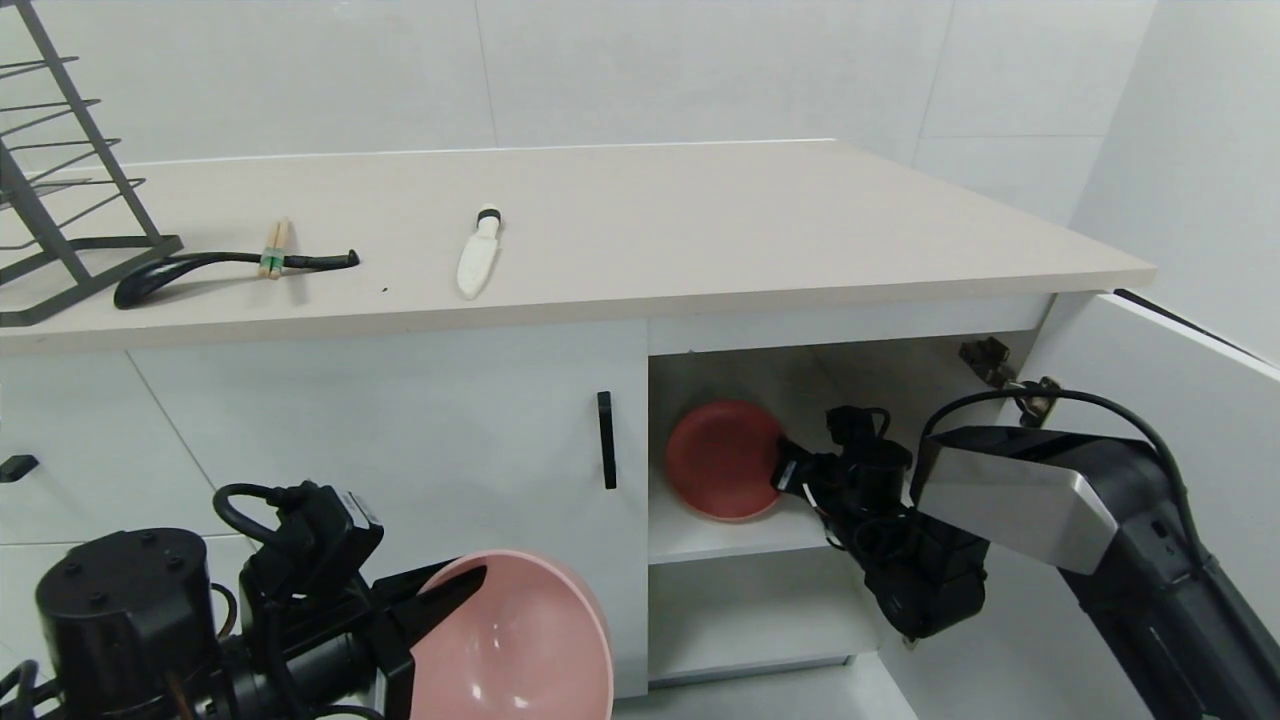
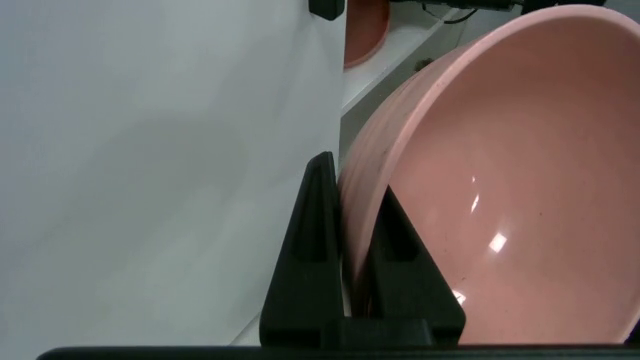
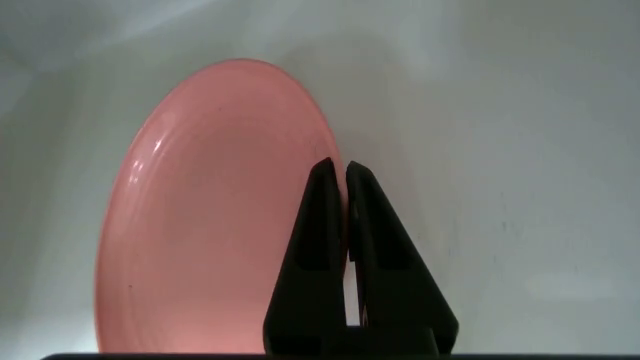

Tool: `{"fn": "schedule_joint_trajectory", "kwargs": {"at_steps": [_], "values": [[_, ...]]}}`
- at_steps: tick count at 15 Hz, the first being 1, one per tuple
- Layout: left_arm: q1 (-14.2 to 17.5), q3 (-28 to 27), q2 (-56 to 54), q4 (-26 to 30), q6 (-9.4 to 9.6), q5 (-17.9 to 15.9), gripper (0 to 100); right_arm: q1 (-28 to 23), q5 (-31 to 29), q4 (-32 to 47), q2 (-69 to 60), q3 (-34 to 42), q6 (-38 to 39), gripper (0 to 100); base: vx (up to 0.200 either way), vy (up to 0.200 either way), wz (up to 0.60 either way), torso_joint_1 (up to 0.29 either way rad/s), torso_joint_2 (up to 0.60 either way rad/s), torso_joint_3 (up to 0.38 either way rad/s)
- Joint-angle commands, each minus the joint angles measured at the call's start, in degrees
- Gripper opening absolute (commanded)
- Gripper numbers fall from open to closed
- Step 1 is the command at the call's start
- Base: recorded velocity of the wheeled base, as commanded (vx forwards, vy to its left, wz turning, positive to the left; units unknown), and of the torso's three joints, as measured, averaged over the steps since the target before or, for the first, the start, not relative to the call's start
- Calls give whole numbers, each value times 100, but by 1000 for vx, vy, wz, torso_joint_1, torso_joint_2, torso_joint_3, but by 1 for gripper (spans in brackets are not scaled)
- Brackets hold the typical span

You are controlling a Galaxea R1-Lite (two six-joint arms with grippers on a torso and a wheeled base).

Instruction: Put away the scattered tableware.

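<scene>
My left gripper [image 1: 440,600] is low in front of the shut cabinet door and is shut on the rim of a pink bowl [image 1: 520,640], one finger inside and one outside. In the left wrist view the bowl [image 2: 500,180] opens sideways, its rim pinched in the gripper [image 2: 360,230]. My right gripper [image 1: 785,470] is inside the open cabinet, shut on the edge of a red plate [image 1: 720,460]. The plate is tilted up over the upper shelf [image 1: 700,535]. In the right wrist view the plate [image 3: 210,200] stands before the white back wall, its rim in the gripper [image 3: 346,200].
On the counter lie a black ladle [image 1: 200,265], a pair of chopsticks [image 1: 274,248] across its handle, and a white knife [image 1: 479,255]. A dark wire rack [image 1: 60,200] stands at the counter's far left. The cabinet door [image 1: 1150,360] hangs open on the right.
</scene>
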Motion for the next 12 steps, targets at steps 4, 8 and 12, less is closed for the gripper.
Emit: {"fn": "schedule_joint_trajectory", "kwargs": {"at_steps": [4, 8, 12], "values": [[1, 0, 1, -2, 1, 1, 0, -31, -13, 43, 76, -125, 186, 0, 0, 0, 0, 0, 0, 0], [1, 0, 1, -2, 1, 1, 0, -31, -13, 87, 67, -125, 177, 100, 0, 0, 0, 0, 0, 0], [-8, 0, -43, -10, 1, 1, 0, 145, -329, -450, -197, 420, 124, 100, 0, 0, 0, 0, 0, 0]]}}
